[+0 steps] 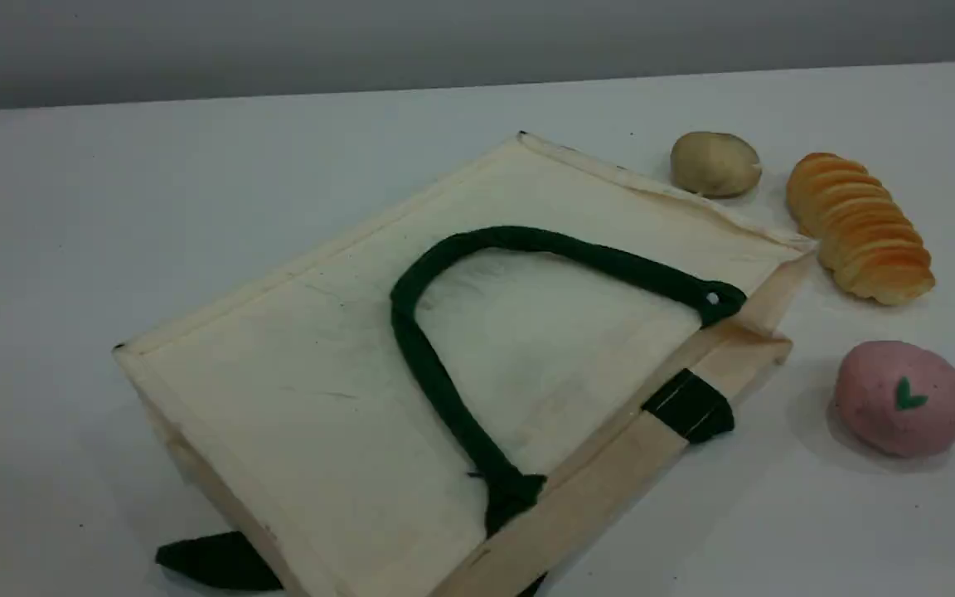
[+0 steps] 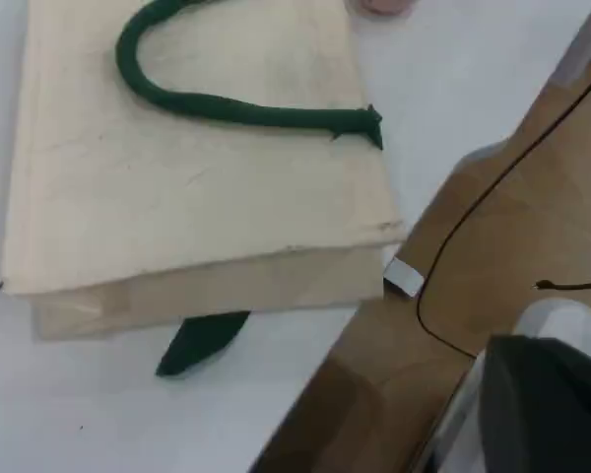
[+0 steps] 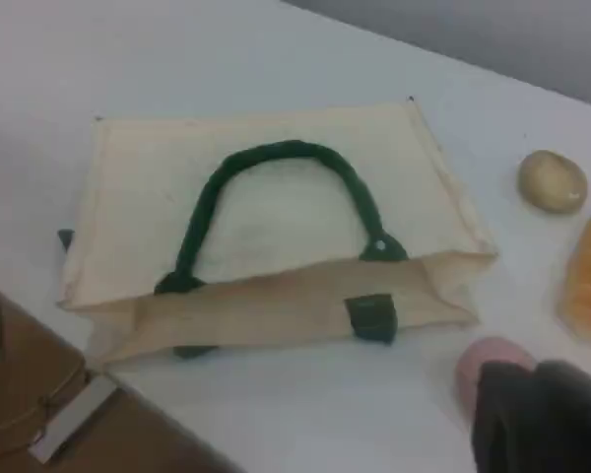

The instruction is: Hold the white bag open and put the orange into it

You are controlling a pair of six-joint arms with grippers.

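The white bag [image 1: 320, 373] lies flat on the table, its dark green rope handle [image 1: 419, 348] resting on the upper panel. Its mouth edge with a green strap patch [image 1: 690, 406] faces the lower right. In the right wrist view the white bag [image 3: 276, 227] shows that mouth as a narrow gap. The left wrist view sees the white bag [image 2: 197, 187] from one side. The orange is to the right of the bag. No arm appears in the scene view. My left gripper [image 2: 542, 404] and right gripper [image 3: 542, 419] each show one dark tip, both away from the bag and holding nothing that I can see.
To the right of the bag lie a tan potato-like lump [image 1: 715, 163], a ridged golden bread loaf [image 1: 859, 225] and the orange, a pink speckled ball [image 1: 900, 398] with a green mark. A brown board [image 2: 453, 296] with a black cable borders the table in the wrist views.
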